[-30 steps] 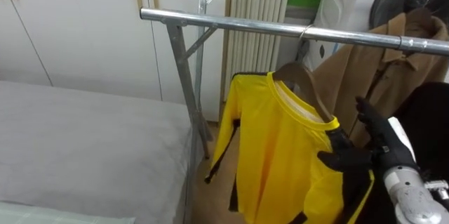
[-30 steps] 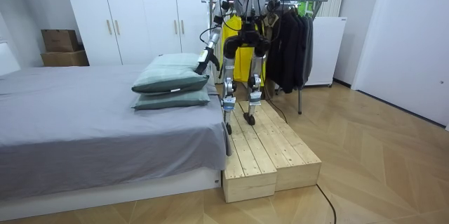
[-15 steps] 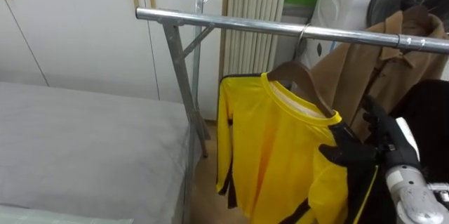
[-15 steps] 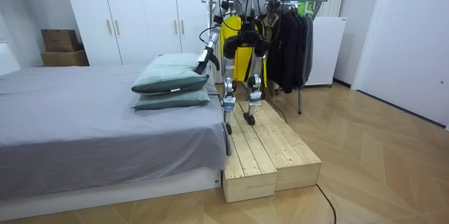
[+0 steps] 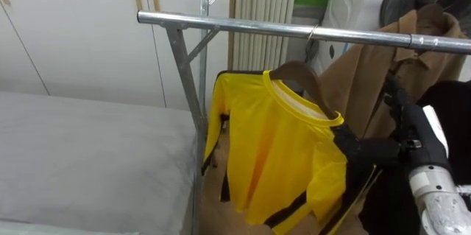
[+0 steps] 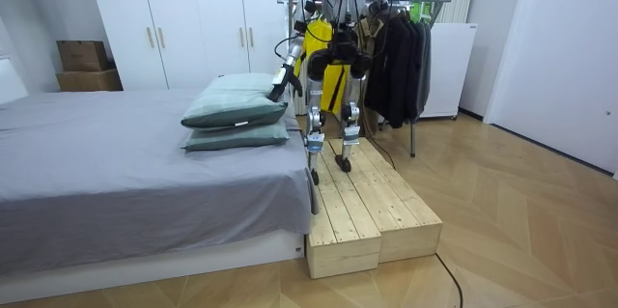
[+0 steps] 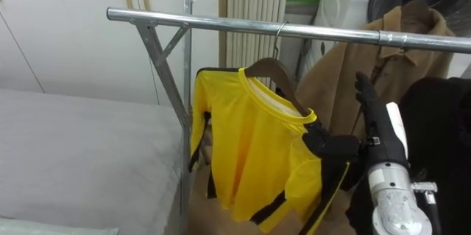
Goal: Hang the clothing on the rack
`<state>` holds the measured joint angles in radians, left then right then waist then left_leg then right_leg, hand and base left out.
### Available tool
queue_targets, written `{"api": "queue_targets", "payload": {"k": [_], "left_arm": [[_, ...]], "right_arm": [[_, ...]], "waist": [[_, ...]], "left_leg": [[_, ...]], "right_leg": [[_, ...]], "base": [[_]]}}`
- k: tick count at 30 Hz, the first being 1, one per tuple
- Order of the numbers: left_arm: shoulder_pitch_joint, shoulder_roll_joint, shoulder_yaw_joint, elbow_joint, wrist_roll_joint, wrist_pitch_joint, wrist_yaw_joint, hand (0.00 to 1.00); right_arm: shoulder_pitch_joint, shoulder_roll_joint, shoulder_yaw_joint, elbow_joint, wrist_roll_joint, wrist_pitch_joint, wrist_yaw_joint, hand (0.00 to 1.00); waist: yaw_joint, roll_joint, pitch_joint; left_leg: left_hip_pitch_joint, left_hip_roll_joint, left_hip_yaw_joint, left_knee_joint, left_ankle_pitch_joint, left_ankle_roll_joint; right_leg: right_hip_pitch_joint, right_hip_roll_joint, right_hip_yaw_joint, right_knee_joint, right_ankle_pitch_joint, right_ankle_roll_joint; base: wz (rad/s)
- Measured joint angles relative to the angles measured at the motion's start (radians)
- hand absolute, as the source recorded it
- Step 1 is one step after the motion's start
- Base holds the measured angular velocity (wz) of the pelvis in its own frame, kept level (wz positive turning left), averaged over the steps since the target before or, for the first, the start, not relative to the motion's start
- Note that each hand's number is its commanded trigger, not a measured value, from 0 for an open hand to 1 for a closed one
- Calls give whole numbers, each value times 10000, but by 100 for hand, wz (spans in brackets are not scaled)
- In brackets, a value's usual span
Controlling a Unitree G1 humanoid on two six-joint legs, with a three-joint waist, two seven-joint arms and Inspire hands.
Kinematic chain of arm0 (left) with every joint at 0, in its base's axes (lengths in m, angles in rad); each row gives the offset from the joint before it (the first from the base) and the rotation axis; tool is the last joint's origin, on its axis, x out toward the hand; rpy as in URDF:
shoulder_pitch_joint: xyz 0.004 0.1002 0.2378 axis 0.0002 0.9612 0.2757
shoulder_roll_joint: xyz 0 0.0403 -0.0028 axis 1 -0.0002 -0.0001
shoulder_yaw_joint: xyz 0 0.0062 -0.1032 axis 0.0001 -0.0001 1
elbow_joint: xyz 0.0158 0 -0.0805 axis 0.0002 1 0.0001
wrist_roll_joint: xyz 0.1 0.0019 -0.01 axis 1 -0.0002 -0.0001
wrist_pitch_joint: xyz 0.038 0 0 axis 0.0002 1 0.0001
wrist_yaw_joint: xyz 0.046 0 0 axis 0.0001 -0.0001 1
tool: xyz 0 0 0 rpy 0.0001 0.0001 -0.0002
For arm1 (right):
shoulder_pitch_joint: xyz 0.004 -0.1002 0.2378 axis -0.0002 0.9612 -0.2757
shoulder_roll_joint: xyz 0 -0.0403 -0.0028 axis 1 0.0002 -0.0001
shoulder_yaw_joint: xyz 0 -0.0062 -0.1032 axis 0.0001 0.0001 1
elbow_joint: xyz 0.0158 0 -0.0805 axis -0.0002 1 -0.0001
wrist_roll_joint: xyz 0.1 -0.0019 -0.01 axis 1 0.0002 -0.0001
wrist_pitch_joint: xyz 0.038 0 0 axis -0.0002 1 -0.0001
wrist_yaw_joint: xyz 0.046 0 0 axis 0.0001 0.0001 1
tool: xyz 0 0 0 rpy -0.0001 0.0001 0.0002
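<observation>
Here, right robot hand [image 5: 403, 128] thumb at yellow shirt [image 5: 276, 154] shoulder; contact unclear.

On the metal rail [image 5: 243, 27]: 1 wooden hanger [image 5: 302, 76] with a yellow shirt [image 5: 280, 154]. On the grey bed [image 6: 97, 168]: 2 stacked green pillows [image 6: 237, 115].

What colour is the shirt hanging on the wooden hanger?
The shirt is yellow with black trim, clearest in the left eye view.

Free under the silver metal rail [image 5: 243, 26] at 11 o'clock of the yellow long-sleeved shirt [image 5: 272, 154], and above the grey bed [image 5: 88, 154] at 9. Hemmed by slanted silver rack leg [image 5: 184, 73] beside the sleeve, tan coat [image 5: 360, 91] at 2.
</observation>
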<state>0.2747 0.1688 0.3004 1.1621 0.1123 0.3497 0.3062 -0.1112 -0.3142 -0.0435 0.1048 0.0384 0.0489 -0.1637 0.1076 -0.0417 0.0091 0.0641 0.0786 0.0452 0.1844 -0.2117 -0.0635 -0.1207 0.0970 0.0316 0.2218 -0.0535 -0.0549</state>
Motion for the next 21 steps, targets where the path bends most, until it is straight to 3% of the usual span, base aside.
{"api": "queue_targets", "payload": {"k": [7, 21], "left_arm": [[60, 0, 53, -1, 0, 0, -20, 0], [219, -100, 319, -14, 0, 1, -44, 0]], "right_arm": [[225, 2, -2, 0, -80, -151, 5, 0], [2363, 145, -12, 807, 22, -159, -105, 0]], "waist": [[-196, -14, 8], [-337, 75, 61]], "left_leg": [[-60, 10, 1, 6, -33, 54], [-37, 73, 307, -34, -69, 21]], "right_leg": [[-50, -4, 2, -7, -2, 1], [-150, 105, 247, 10, 2, 0]], "base": [[0], [-6]]}}
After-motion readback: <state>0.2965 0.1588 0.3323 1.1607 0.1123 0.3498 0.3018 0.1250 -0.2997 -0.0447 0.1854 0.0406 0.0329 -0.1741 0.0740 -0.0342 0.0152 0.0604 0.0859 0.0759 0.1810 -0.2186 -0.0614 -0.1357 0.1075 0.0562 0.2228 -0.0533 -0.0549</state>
